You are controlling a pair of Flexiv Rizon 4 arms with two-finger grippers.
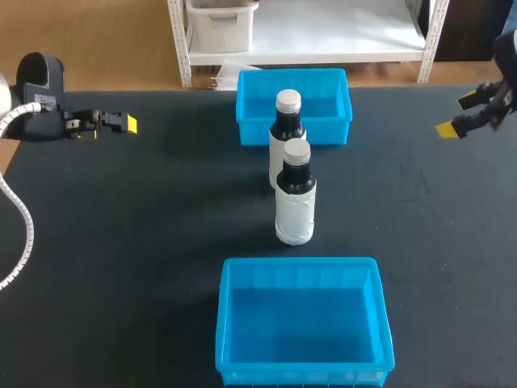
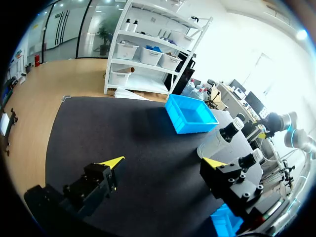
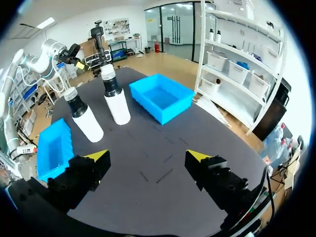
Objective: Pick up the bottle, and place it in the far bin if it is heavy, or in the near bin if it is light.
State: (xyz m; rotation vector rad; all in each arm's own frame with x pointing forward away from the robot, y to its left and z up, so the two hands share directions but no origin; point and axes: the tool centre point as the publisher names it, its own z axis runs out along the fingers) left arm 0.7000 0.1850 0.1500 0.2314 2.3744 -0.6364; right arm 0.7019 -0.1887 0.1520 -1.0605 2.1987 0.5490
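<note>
The left gripper [image 2: 164,162] hangs over the black table [image 2: 98,123], its fingers wide apart with nothing between them. A blue bin [image 2: 190,114] sits at one o'clock ahead of it. At two o'clock stands the first bottle [image 2: 217,142], and the second bottle [image 2: 251,159] is half hidden behind one finger.

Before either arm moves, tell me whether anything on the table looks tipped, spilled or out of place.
Nothing is tipped or spilled. The one oddity: two bottles stand here, not one. The near bottle and the far bottle are both upright and capped, lined up between the far bin and the near bin.
</note>
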